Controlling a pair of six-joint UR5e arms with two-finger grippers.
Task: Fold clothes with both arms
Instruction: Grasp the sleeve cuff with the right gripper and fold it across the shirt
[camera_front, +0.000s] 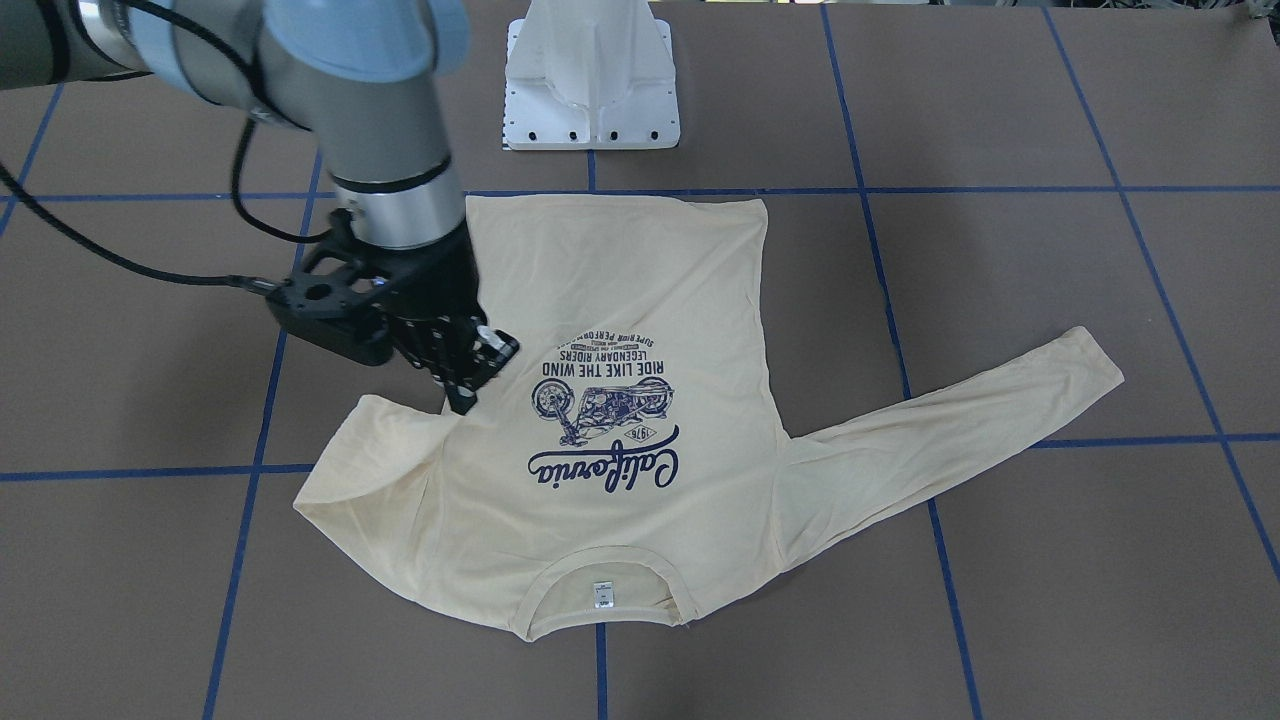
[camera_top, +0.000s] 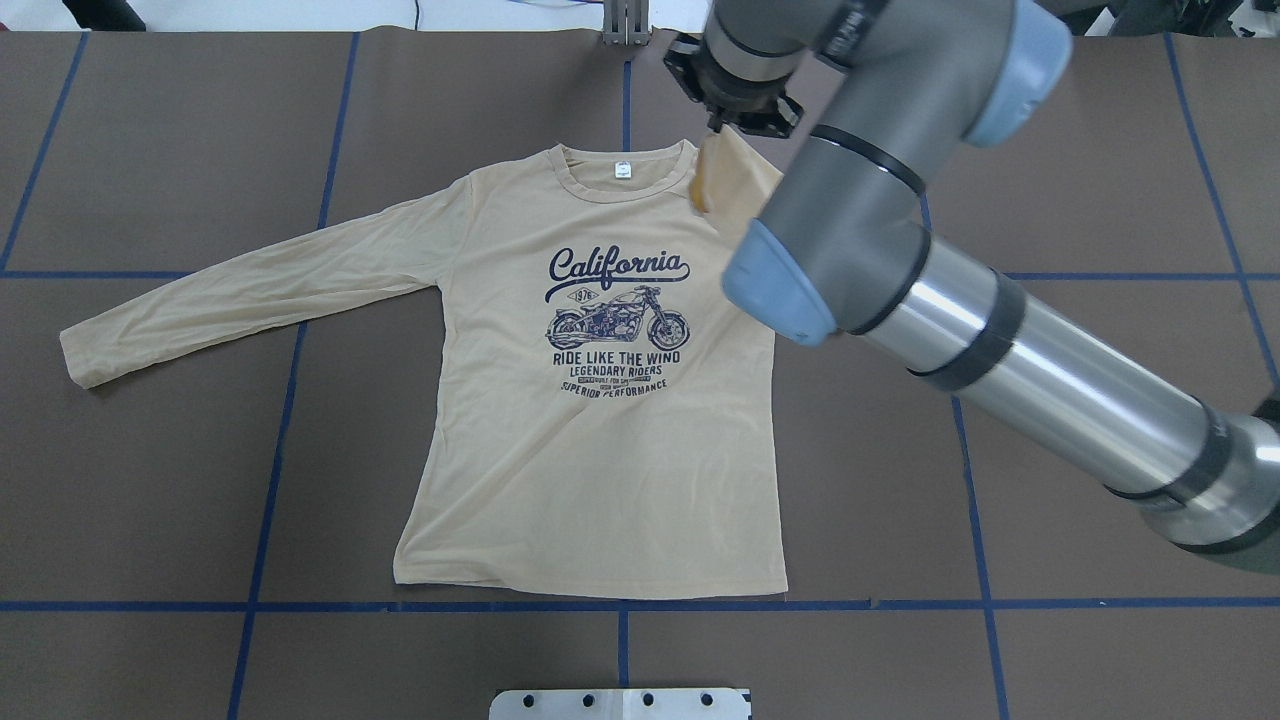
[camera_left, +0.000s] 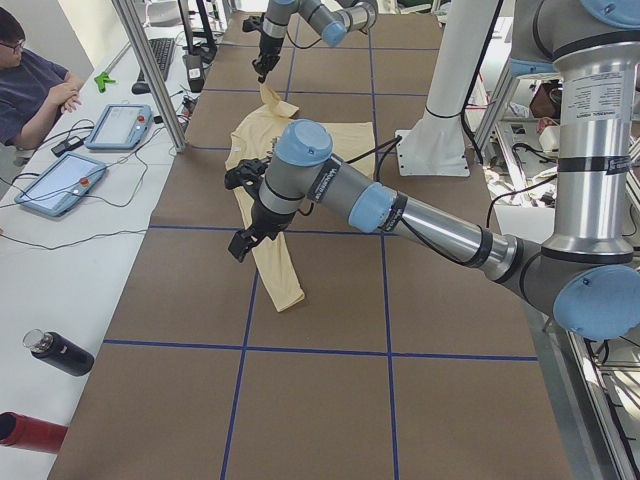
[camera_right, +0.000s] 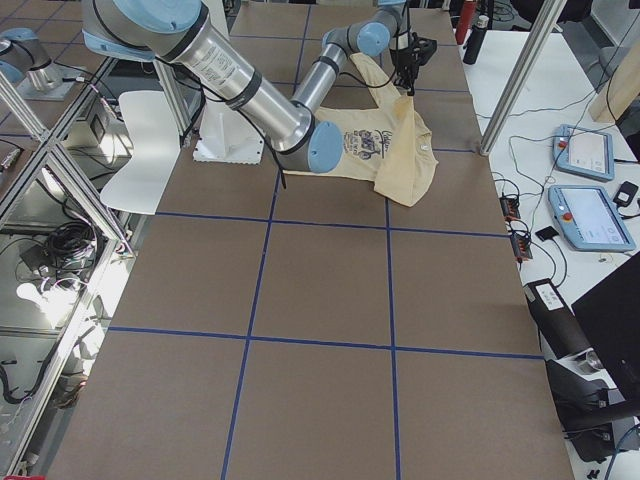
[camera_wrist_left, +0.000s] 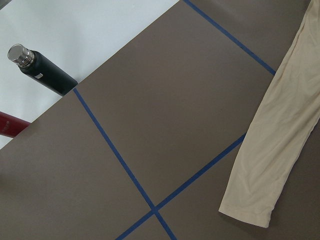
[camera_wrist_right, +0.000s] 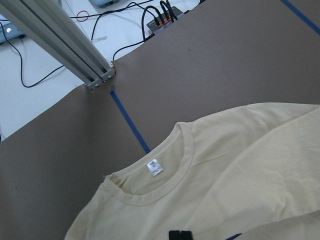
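Observation:
The cream-yellow shirt lies print side up on the brown table, collar away from the robot. Its navy motorcycle print and white neck label show. My right gripper is shut on the shirt's right sleeve and holds it raised above the shoulder; it also shows in the front view. The left sleeve lies flat and stretched out. My left gripper hangs above that sleeve's end; it is open.
The white pedestal base stands at the robot's side of the table. Blue tape lines cross the table. A black bottle and a red one lie off the left end. An aluminium post and an operator are beyond the far edge.

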